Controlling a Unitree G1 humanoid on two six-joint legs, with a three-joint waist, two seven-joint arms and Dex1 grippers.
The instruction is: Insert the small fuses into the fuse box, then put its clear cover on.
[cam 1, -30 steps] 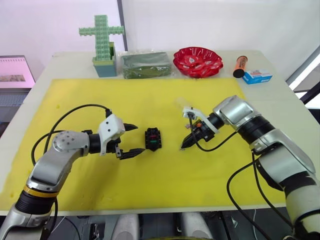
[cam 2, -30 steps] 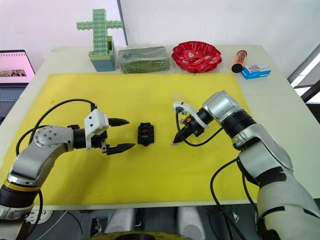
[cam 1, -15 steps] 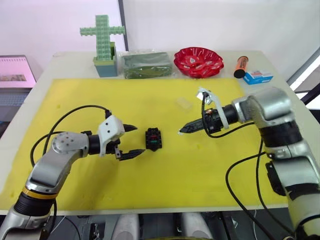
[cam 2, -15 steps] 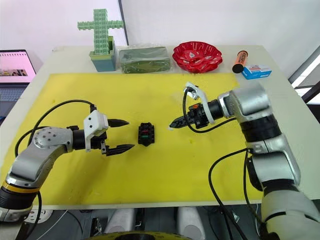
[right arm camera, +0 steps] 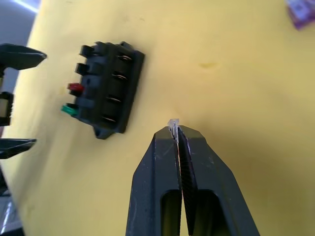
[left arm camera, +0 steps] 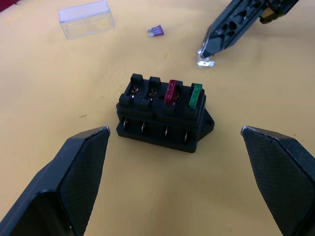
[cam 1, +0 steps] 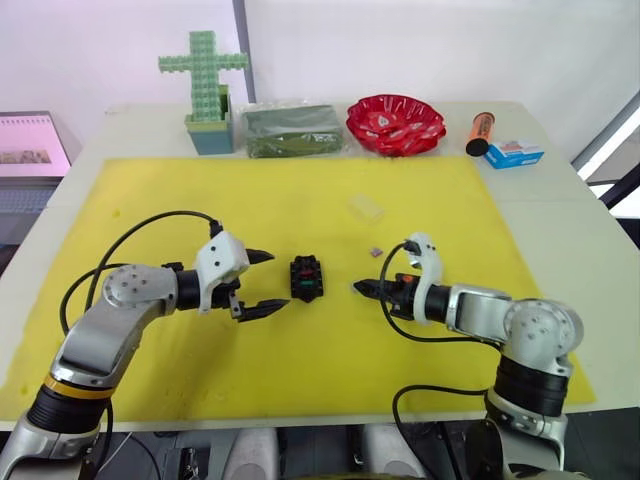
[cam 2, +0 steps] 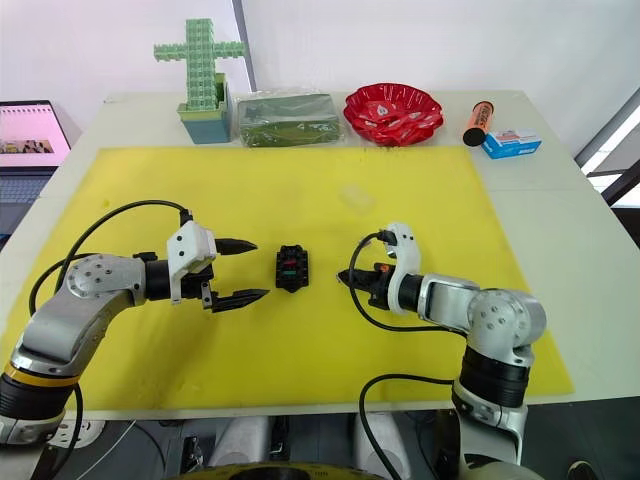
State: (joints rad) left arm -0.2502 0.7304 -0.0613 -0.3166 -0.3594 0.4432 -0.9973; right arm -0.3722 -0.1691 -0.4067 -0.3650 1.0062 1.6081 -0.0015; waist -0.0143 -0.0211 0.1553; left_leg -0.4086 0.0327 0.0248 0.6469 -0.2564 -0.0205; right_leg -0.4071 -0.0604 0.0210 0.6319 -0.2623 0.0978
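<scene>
Right gripper (right arm camera: 177, 132) jaws pinch a pale grey fuse (right arm camera: 173, 124) by a sliver, short of the fuse box (right arm camera: 108, 88). It could twist or drop on insertion. Left gripper (left arm camera: 174, 147) jaws spread wide, flanking the box.

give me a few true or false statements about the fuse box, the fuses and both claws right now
1. The fuse box holds a red fuse and a green fuse. True.
2. The right claw is open and holds nothing. False: it is shut on a pale fuse.
3. The left claw is open, the fuse box in front of it. True.
4. The clear cover sits on the fuse box. False: it lies apart on the yellow mat.
5. A purple fuse lies loose on the mat. True.
</scene>
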